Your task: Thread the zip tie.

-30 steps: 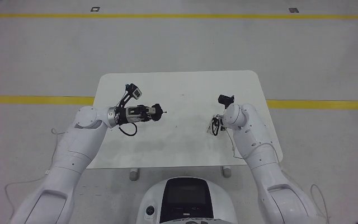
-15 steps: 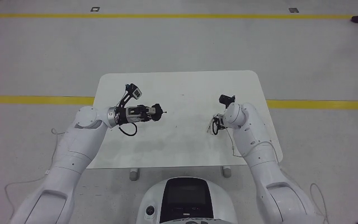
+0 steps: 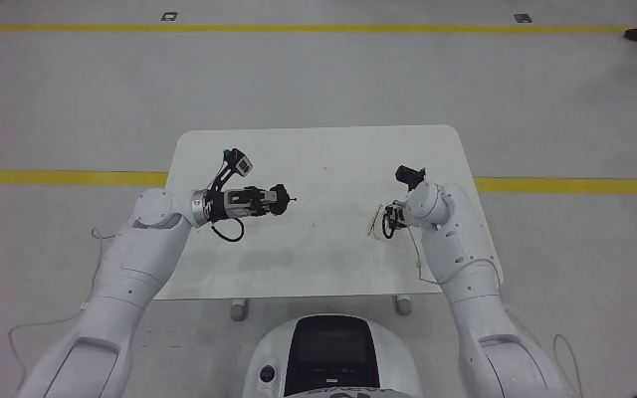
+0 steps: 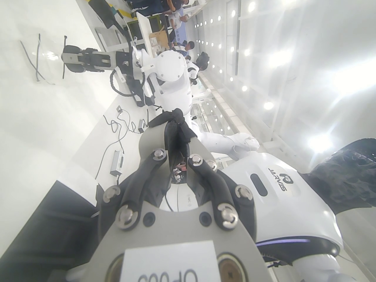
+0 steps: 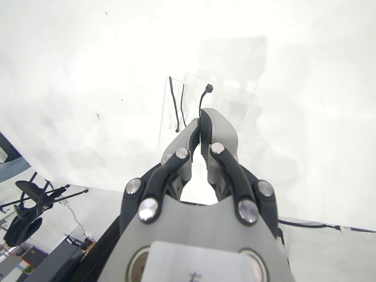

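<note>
Holding: the right tool [image 5: 200,123] is pinched shut on a black zip tie [image 5: 202,99], whose square head sticks out beyond the fingertips.
Pouch: a clear plastic pouch [image 5: 235,101] lies flat on the white surface [image 3: 318,249], directly beneath the right tool.
Pouch contents: two loose ties [image 5: 174,104] lie side by side at the pouch; whether they are inside it or on top of it, I cannot tell.
Left tool: the left tool [image 4: 175,127] is closed tight on a small black piece [image 4: 176,116], too bunched up to name with certainty.
Left arm: stretched over the left half of the surface and lifted off it, with its tool level and aimed across toward the right arm.
Right arm: elbow bent out past the surface's right edge, forearm reaching inward, tool tipped down over the pouch.
Spacing: the two tools are well apart, facing each other across the middle of the surface.
Contact: whether the held zip tie touches the pouch cannot be told.
</note>
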